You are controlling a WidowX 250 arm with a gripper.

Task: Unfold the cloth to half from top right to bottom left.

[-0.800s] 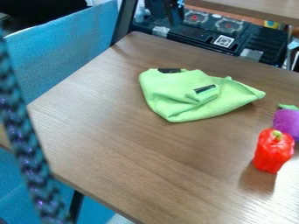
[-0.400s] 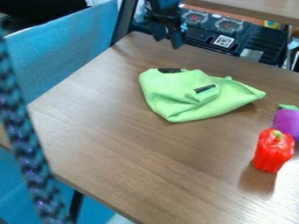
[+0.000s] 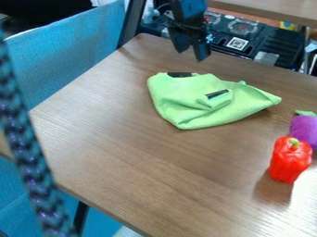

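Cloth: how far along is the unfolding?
Done: apparently nothing; the cloth lies rumpled and folded over itself, with a small flap on top. In hand: nothing; the pincer hangs open near the table's far edge, clear of the cloth. Left: probably the whole job, from grasping a top-right part to laying it out toward bottom left.

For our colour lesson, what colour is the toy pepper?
Bright red, best seen in the camera view.
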